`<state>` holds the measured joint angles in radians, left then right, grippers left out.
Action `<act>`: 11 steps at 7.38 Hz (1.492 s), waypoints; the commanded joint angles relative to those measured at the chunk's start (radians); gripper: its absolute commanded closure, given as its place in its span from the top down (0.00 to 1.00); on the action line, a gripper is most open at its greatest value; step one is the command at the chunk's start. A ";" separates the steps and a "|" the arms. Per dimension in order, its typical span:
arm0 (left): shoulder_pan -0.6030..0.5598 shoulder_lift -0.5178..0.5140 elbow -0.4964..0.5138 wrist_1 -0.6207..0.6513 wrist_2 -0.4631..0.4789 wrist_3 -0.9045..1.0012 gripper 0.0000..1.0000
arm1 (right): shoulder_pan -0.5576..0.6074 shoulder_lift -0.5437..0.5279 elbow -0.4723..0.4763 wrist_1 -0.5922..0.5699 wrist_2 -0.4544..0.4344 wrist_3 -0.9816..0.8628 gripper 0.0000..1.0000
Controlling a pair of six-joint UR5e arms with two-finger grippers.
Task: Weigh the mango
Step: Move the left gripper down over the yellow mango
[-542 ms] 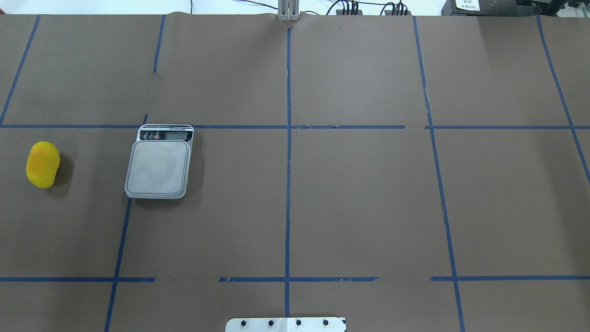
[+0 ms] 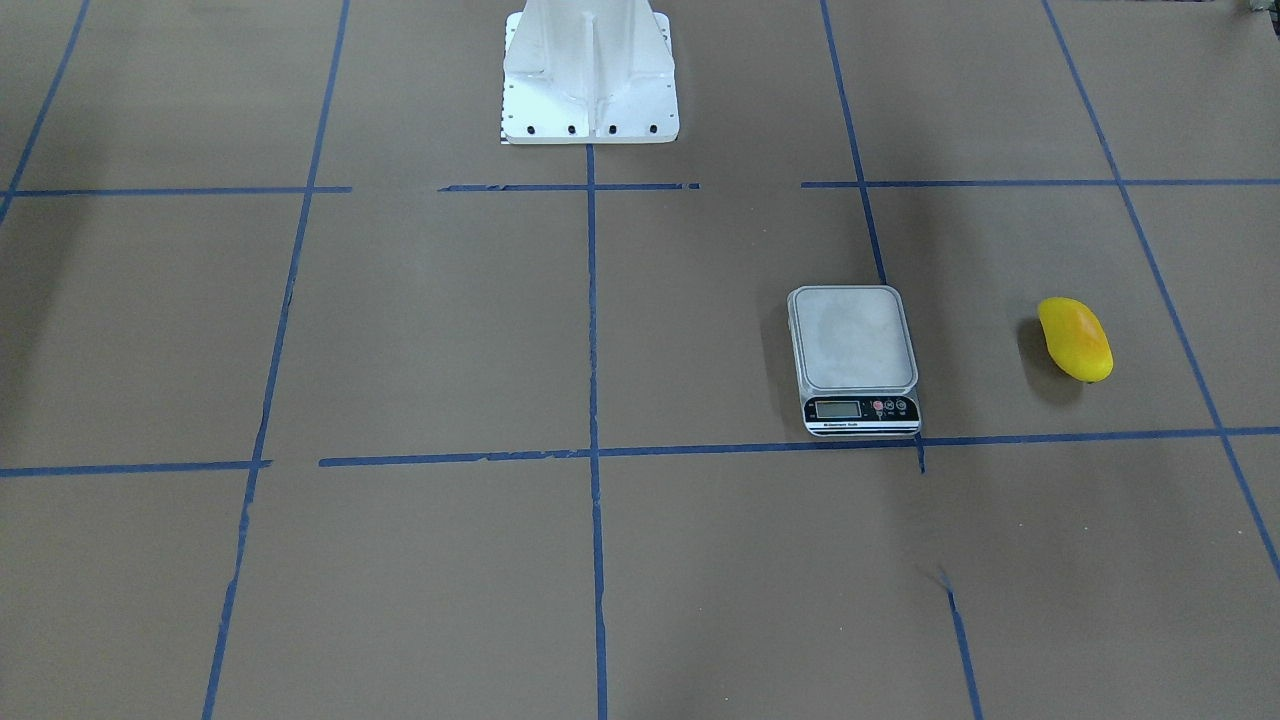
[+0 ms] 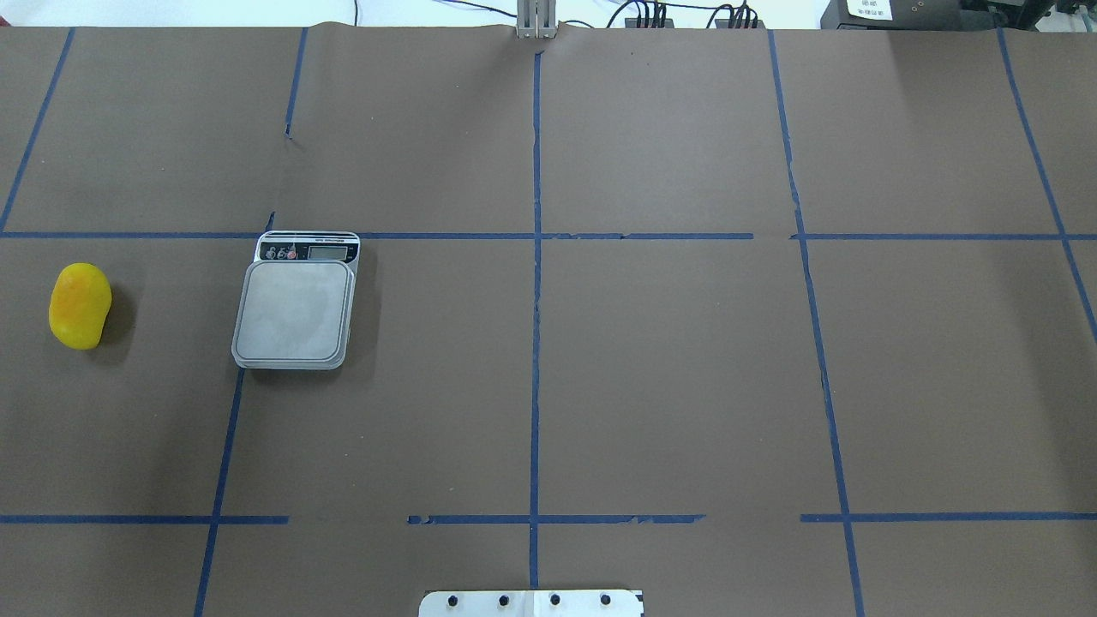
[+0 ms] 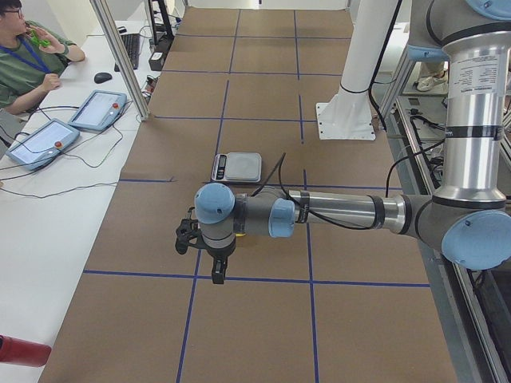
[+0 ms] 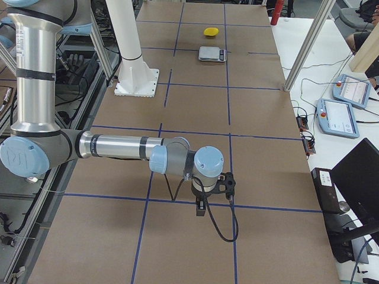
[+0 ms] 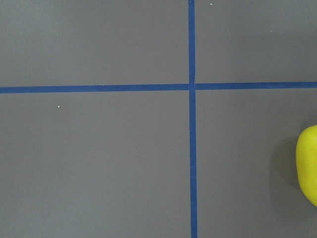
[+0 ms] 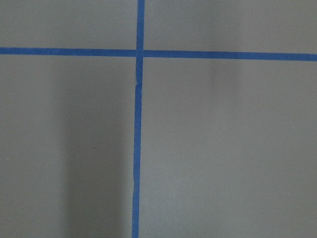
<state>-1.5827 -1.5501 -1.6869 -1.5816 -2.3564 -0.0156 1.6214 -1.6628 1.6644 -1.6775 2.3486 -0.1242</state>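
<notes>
The mango (image 3: pixel 80 305) is yellow with an orange blush and lies on the brown table at the far left, apart from the scale (image 3: pixel 294 310). The scale's grey platform is bare. The front view shows the mango (image 2: pixel 1075 339) to the right of the scale (image 2: pixel 852 350). The left wrist view catches the mango's edge (image 6: pixel 308 166) at its right border. My left gripper (image 4: pixel 217 274) hangs above the table near the mango's side. My right gripper (image 5: pixel 200 208) hangs over the far end, away from both. I cannot tell whether either is open or shut.
The white robot base (image 2: pixel 590 70) stands at the table's robot-side edge. Blue tape lines (image 3: pixel 536 257) grid the brown table cover. Teach pendants (image 4: pixel 41 140) and cables lie on a white side table where a seated person (image 4: pixel 24 56) is. A metal post (image 4: pixel 120 56) stands at the table's edge.
</notes>
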 commanded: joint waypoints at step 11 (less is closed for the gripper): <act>0.579 -0.024 0.133 -0.609 0.229 -0.891 1.00 | 0.000 0.000 0.000 -0.001 0.000 0.000 1.00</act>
<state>-1.0261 -1.5726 -1.5772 -2.1812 -2.1330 -0.9017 1.6214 -1.6628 1.6644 -1.6776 2.3485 -0.1243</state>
